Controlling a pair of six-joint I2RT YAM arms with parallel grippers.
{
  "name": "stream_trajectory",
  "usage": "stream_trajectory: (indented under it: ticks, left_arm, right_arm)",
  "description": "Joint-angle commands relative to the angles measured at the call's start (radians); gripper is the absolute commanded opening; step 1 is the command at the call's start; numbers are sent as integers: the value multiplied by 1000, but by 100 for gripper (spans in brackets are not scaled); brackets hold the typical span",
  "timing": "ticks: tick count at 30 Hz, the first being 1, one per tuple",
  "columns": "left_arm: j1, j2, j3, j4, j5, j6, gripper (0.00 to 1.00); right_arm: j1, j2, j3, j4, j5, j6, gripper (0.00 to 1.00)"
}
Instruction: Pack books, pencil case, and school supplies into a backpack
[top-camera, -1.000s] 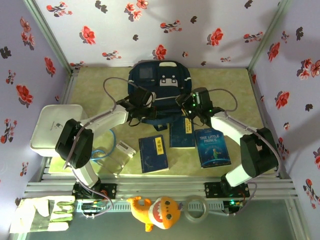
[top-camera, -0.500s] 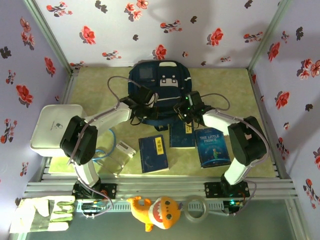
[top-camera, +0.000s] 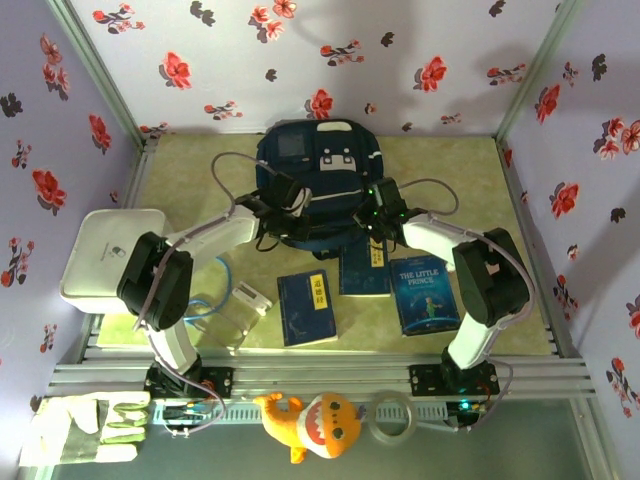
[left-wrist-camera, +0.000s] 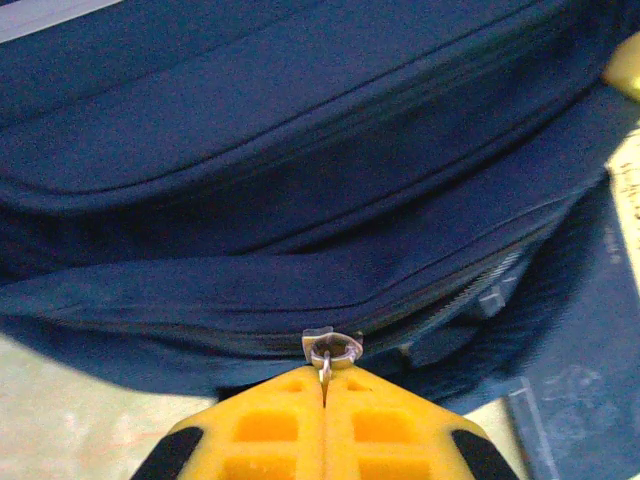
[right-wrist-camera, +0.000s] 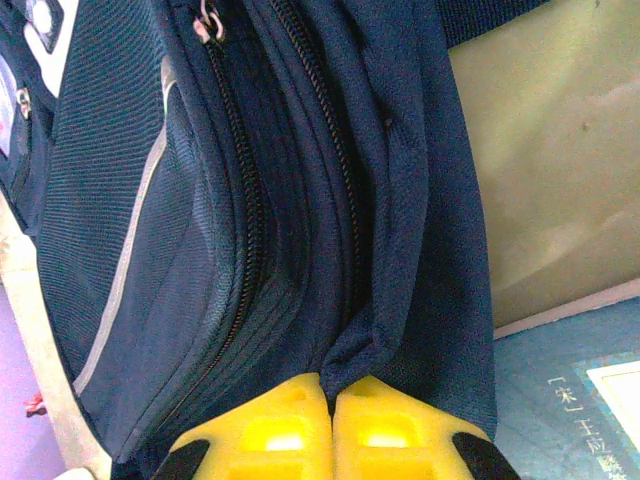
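Left end effector (left-wrist-camera: 323, 375) clamps the zipper pull (left-wrist-camera: 331, 349) of the backpack (top-camera: 318, 165); right end effector (right-wrist-camera: 332, 388) pinches a fabric fold (right-wrist-camera: 372, 330), likely bracing for unzipping.

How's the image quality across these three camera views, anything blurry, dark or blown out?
Top external: even light and sharp, with faint shadows on the floral back wall. Left wrist: the backpack looks dim and soft, and the zipper pull is clearer. Right wrist: the fabric weave is sharp, but the right fingers glow overexposed at the bottom edge.
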Motion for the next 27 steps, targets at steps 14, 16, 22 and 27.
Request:
stream_trajectory:
  ticks: [14, 16, 22, 27]
  left_arm:
    - [105, -28, -15, -26, 2, 49, 0]
    - [87, -29, -1, -23, 12, 50, 0]
    - [34, -34, 17, -13, 42, 46, 0]
    - [1, -61, 6, -2, 78, 46, 0]
  right_arm:
    - [-83, 144, 208, 20, -49, -273, 3]
    - [-92, 170, 239, 20, -95, -297, 3]
    - [-102, 226, 323, 0, -186, -344, 4]
    - [-118, 195, 314, -38, -151, -337, 10]
